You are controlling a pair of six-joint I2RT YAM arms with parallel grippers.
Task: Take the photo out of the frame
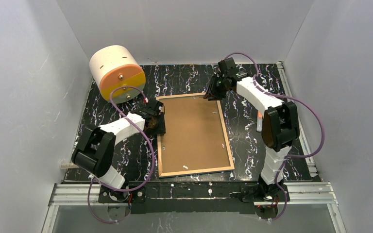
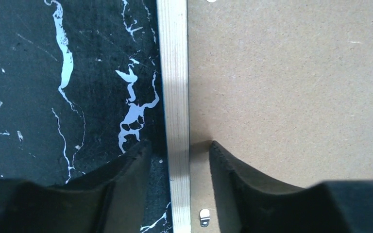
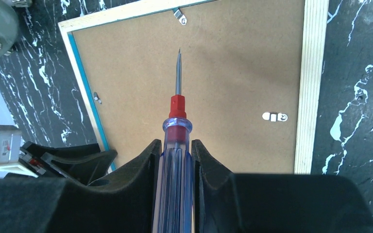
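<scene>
Lying face down mid-table, the frame (image 1: 196, 171) had its backing board (image 1: 194, 133) clipped in, photo presumably hidden beneath, nothing removed yet. Left gripper (image 2: 178, 145) straddled its 9 o'clock edge, jaws spread; right gripper (image 3: 175, 143) pinched a screwdriver (image 3: 176, 104) aimed at the clip (image 3: 180, 18) at 12 o'clock
</scene>
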